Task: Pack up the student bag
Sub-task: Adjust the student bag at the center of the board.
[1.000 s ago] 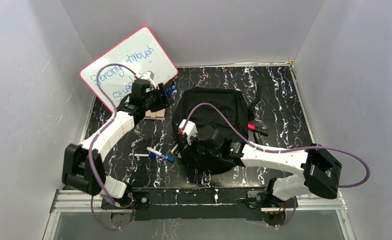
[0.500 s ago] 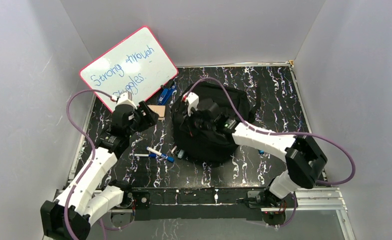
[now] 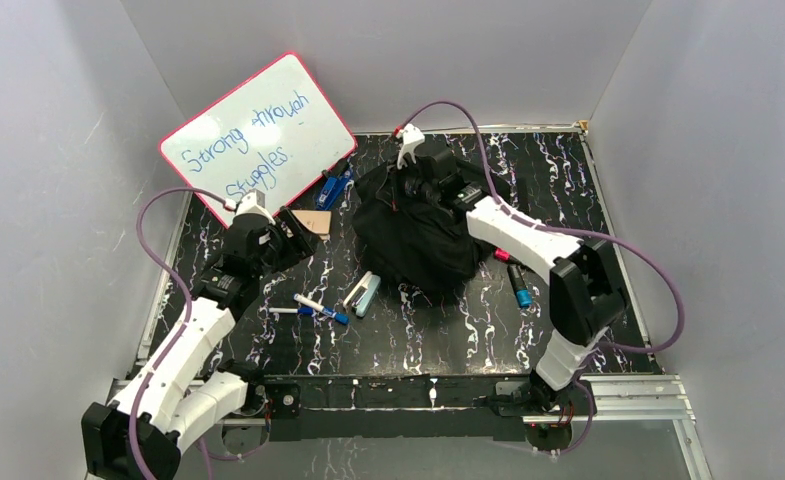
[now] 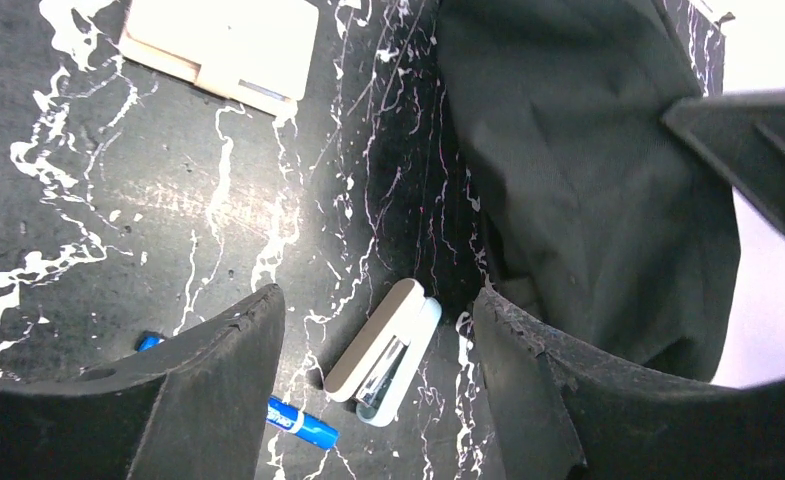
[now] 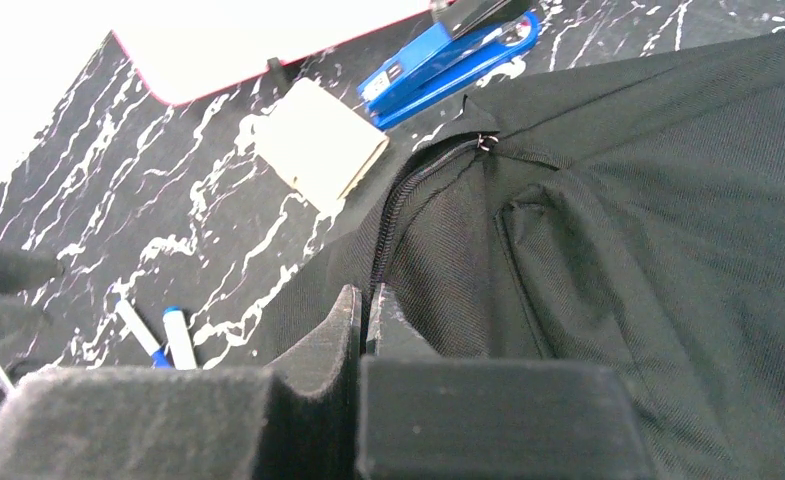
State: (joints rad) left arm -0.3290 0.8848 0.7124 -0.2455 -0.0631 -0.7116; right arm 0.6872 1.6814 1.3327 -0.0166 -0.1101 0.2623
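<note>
My right pincer (image 5: pixel 363 312) shut tight on zip edge (image 5: pixel 392 218) of student bag (image 3: pixel 418 240), mid desk (image 3: pixel 438 338). My left pincer (image 4: pixel 378 302) wide open, empty. I should lift edge slow so mouth opens.

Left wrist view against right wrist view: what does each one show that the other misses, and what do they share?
Left wrist only: a pale stapler lying beside the student bag. Right wrist only: the blue stapler and the bag's zipper. Both: the bag, the tan block, blue-capped markers.
</note>
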